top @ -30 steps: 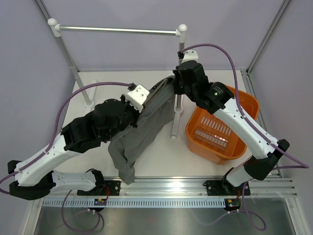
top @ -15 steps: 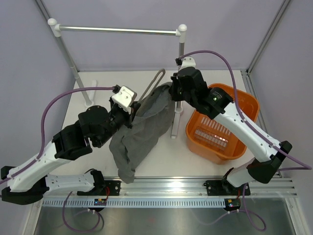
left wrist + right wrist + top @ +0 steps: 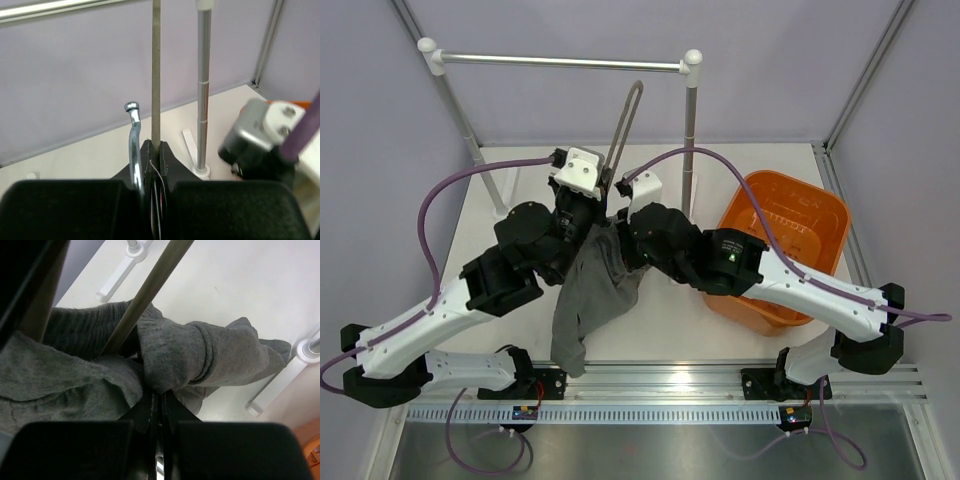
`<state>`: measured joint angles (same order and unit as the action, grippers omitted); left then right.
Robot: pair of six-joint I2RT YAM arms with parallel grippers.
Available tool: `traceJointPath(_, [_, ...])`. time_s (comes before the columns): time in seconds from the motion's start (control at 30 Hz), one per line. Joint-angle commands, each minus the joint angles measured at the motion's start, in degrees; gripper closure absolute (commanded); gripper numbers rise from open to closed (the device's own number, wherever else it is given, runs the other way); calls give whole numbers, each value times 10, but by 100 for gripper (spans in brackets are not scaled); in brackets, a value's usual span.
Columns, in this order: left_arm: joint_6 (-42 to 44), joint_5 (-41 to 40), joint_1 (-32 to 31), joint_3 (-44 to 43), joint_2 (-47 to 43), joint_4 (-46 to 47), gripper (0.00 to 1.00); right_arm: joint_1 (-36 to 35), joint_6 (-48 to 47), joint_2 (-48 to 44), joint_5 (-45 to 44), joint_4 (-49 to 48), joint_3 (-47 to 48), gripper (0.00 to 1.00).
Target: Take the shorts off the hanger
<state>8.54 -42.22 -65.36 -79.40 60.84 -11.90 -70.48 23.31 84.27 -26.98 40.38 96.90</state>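
Grey shorts (image 3: 200, 355) pinched in right fingers (image 3: 170, 412), hanger (image 3: 156, 75) clamped between left fingers (image 3: 168, 161), both grips hidden overhead.

Grey shorts (image 3: 586, 298), orange basket (image 3: 796, 177) — grey hanger (image 3: 156, 75)

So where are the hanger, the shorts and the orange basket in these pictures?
hanger (image 3: 156, 75), left wrist view, on the straight wire, midway up.
shorts (image 3: 588, 290), top external view, on the hanging grey fabric.
orange basket (image 3: 810, 225), top external view, on its bare inside.
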Motion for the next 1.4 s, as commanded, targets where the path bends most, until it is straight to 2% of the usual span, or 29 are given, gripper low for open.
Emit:
traceJointPath(0.0, [65, -60, -2, -34, 6, 158, 100, -30, 9, -15, -40, -13, 30, 100])
traceJointPath(0.1, [124, -90, 0, -19, 9, 259, 100, -63, 9, -18, -47, -13, 31, 100])
traceJointPath(0.33, [206, -124, 7, -52, 33, 312, 100, -81, -2, -41, -89, 16, 45, 100])
traceJointPath(0.47, [159, -129, 8, -89, 32, 236, 100, -80, -48, -54, -175, 33, 91, 100])
traceJointPath(0.6, [106, -125, 7, -94, 17, 151, 100, -67, -169, -45, -249, 36, 205, 100])
traceJointPath(0.73, [45, -114, 8, -107, 11, 55, 100, 0, -260, -45, -271, 7, 321, 100])
traceJointPath(0.83, [5, -102, 8, -105, 5, 6, 100, 20, -394, -78, -328, -126, 296, 100])
traceJointPath(0.87, [-7, -100, 7, -103, 4, -4, 100, 21, -443, -90, -357, -251, 277, 100])
traceJointPath(0.9, [-11, -99, 7, -103, 3, -18, 100, 24, -548, -101, -368, -318, 257, 100])
traceJointPath(0.97, [-19, -101, 8, -99, 2, -29, 100, 25, -633, -125, -380, -471, 227, 100])
traceJointPath(1.0, [-19, -102, 7, -99, 2, -39, 100, 31, -678, -130, -378, -494, 227, 100])
traceJointPath(1.1, [-27, -101, 7, -96, 1, -55, 100, 38, -700, -154, -362, -526, 230, 100])
traceJointPath(1.37, [-41, -91, 7, -72, -12, -60, 100, 60, -633, -173, -359, -458, 166, 100])
